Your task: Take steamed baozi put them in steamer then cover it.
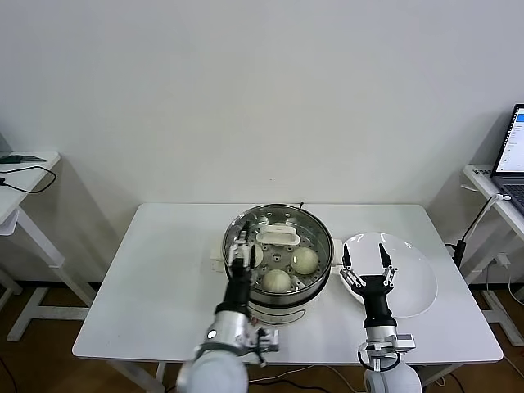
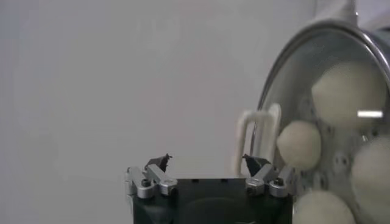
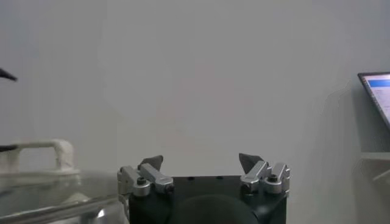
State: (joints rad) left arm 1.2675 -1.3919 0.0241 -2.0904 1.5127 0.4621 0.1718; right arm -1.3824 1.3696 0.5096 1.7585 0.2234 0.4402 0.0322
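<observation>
The steamer [image 1: 315, 237], a shiny steel pot, stands mid-table with a glass lid [image 1: 288, 250] resting on it, white handle [image 1: 278, 235] on top. Through the glass I see cream-white baozi [image 1: 304, 260] lying inside; the left wrist view shows several [image 2: 298, 144] on the perforated tray beside the lid handle [image 2: 256, 137]. My left gripper [image 1: 240, 241] [image 2: 206, 159] stands open at the pot's left rim, close to the handle, holding nothing. My right gripper [image 1: 364, 252] [image 3: 201, 159] is open and empty over the white plate [image 1: 413, 286].
The plate lies bare to the right of the pot. A laptop [image 1: 514, 155] sits on a side table at the far right, and another side table [image 1: 24, 168] with a cable is at the far left. The white table [image 1: 164, 278] spreads left of the pot.
</observation>
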